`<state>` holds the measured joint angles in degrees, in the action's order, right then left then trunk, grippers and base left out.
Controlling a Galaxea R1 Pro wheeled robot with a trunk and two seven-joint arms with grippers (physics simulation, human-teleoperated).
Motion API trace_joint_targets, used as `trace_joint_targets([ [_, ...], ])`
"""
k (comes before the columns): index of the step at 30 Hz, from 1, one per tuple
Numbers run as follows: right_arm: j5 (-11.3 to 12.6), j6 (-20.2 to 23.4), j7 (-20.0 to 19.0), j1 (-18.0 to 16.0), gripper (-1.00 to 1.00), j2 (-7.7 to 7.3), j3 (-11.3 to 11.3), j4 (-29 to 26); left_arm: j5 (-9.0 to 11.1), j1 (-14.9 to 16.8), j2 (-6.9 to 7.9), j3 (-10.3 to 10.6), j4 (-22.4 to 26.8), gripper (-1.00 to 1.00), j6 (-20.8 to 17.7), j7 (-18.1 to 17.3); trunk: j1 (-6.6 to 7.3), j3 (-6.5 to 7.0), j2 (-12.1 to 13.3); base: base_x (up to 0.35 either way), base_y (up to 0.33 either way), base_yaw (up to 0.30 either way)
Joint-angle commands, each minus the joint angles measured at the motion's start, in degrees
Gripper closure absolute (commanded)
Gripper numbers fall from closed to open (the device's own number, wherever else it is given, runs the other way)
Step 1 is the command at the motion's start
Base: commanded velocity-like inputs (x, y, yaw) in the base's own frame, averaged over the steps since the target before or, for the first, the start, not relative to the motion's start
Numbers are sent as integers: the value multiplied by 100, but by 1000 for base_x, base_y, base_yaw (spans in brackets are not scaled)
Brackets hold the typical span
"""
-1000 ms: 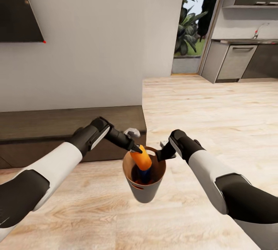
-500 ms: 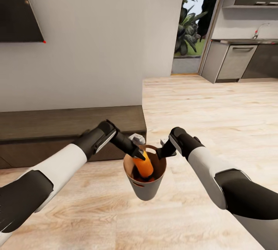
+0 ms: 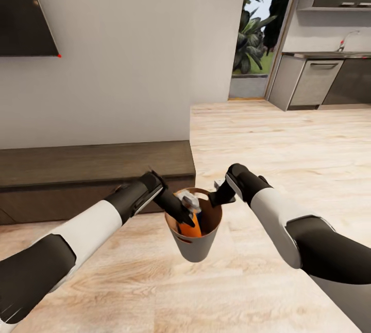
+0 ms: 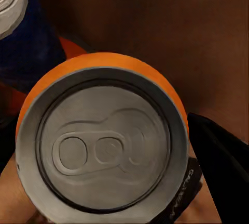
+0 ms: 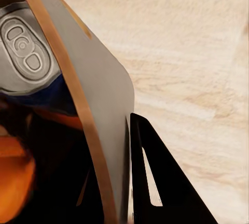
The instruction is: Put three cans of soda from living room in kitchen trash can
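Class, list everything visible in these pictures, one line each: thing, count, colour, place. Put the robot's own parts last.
Trash can: one, grey outside, brown inside, held off the floor.
Orange soda can: one, in the left tool, inside the bin.
Blue soda can: one, silver top, in the bin.
Low cabinet: one, dark brown, against the wall.
Kitchen counter: grey, far right.
Plants: green, through the doorway.
Left tool: black, gripping the orange can.
Right tool: black, clamped on the bin's rim.
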<state>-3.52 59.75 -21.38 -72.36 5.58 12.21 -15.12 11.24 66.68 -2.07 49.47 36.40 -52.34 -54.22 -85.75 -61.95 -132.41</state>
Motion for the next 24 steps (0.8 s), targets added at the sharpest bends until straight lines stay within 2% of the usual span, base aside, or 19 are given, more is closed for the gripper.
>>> trace_joint_targets([
  [1, 167, 25, -40, -25, 100, 9, -52, 24, 10, -11, -10, 39, 0, 100, 13, 22, 0, 0, 0, 0, 0, 0],
  [6, 167, 25, -37, -108, 100, 72, -52, 126, 9, -197, -90, 146, -2, 100, 193, 133, 0, 0, 0, 0, 0, 0],
  [15, 167, 25, -35, -128, 100, 93, -52, 166, 19, -251, -107, 167, -1, 100, 231, 176, 0, 0, 0, 0, 0, 0],
  [16, 167, 25, -36, -128, 100, 93, -52, 166, 22, -252, -101, 167, 1, -100, 233, 175, 0, 0, 0, 0, 0, 0],
  [24, 167, 25, -35, -122, 100, 85, -52, 161, 31, -258, -66, 160, 31, -100, 241, 170, 0, 0, 0, 0, 0, 0],
])
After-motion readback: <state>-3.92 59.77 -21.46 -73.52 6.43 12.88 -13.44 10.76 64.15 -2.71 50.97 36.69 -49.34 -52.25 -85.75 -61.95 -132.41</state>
